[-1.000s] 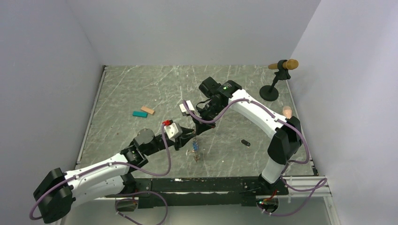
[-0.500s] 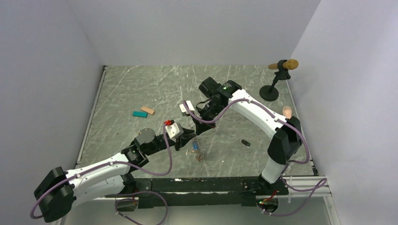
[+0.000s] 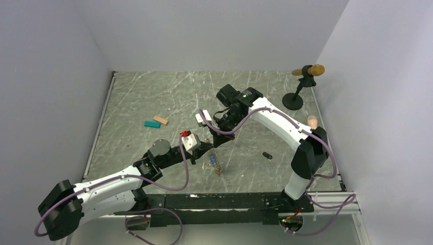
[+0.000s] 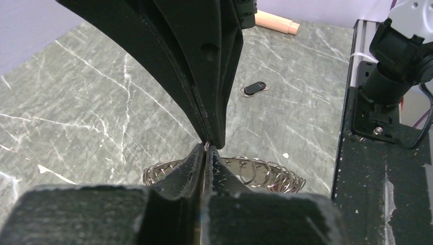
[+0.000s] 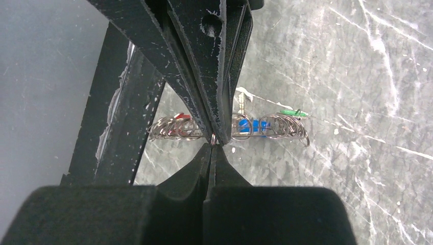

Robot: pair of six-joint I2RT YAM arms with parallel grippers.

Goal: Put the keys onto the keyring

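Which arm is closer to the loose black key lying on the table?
Right. The black key lies just left of the right arm's upright link. The left arm is on the opposite side, beyond the keyring.

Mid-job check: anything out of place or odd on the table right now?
One black key lies alone on the table, apart from the keyring, which hangs from the left gripper and right gripper, both pinching it tip to tip. Nothing looks spilled or damaged.
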